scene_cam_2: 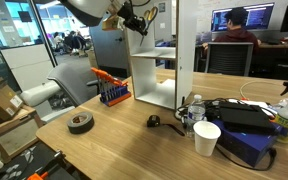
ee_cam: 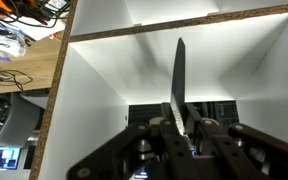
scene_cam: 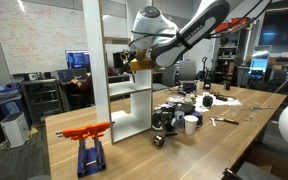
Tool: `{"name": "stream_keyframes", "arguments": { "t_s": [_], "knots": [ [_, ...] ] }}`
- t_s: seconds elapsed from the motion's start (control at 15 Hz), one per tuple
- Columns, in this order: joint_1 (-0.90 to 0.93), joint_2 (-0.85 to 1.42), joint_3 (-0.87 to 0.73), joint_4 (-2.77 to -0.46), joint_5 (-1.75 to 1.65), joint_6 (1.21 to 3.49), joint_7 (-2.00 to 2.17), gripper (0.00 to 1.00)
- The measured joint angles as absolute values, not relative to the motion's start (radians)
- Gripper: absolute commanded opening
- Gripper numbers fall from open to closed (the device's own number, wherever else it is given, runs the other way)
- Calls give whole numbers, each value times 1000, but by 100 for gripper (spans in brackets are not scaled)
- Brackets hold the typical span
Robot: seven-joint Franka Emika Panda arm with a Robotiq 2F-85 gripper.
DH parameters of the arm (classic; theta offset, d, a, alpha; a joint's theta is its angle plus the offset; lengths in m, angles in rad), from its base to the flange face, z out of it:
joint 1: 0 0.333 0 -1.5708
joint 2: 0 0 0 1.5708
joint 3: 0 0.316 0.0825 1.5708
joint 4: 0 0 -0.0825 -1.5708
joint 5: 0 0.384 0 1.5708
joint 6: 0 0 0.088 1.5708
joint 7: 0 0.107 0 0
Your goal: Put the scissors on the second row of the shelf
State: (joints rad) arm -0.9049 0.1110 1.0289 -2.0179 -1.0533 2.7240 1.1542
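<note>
Hand (ee_cam: 184, 128) closed on the scissors (ee_cam: 179, 82). Blades stuck straight out fwd between the fingers, pointing into the shelf (ee_cam: 94, 95). Yellow loops not visible in wrist view, but sticking out of the grip. Grip looked snug, w/ no gap seen either side of the blades.

Scissors off the table (scene_cam: 144, 158), held in air at the mouth of a white compartment. Wrist view: one board edge above the tips, side walls either side, back lit. Tips looked to be at or just past the front edge; can't tell how deep. Nothing touching a board as far as seen.

Exterior views: hand (scene_cam: 134, 62) level w/ an upper bay of the shelf (scene_cam: 96, 60), well above the orange bar on blue stand (scene_cam: 89, 140). From the opposite side, hand (scene_cam_2: 134, 22) sat high beside the shelf (scene_cam_2: 154, 62). Scissors small, but the yellow loops and dark blade made out. Shelf top cropped, so row count uncertain; can't confirm this bay is the 2nd row.

Progress, my est.: pick-up and lift done, hand at the shelf, approx. two-thirds through. Left to do: confirm the row, go further in, lower till the scissors rest on the board, open the hand, back out clear of the uprights. Placement not yet done.
</note>
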Motion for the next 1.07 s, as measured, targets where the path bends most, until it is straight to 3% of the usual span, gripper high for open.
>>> {"name": "stream_keyframes", "arguments": {
  "t_s": [0.4,0.47,0.53,0.6,0.73,1.07],
  "knots": [
    [-731,376,962,-1862,-1216,2535,1206,2],
    [-702,414,945,-1832,-1224,2518,1206,22],
    [-651,437,894,-1802,-1211,2521,1202,34],
    [-581,446,816,-1772,-1183,2524,1198,17],
    [-475,434,686,-1760,-1114,2565,1177,33],
    [-443,405,642,-1764,-1094,2578,1175,34]
  ]
}}
